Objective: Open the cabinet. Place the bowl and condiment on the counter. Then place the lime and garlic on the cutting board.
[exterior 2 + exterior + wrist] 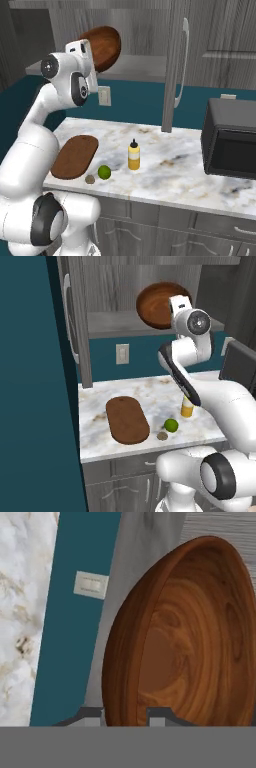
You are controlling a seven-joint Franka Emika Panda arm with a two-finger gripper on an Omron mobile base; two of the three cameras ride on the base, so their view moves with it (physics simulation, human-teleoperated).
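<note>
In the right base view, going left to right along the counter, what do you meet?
Cutting board → garlic → lime → yellow condiment bottle → black microwave.

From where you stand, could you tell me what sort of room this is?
It looks like a home kitchen: a marble-patterned counter carries a wooden cutting board, a lime and a yellow condiment bottle, a grey wall cabinet hangs above, and a dark microwave sits to the right.
</note>
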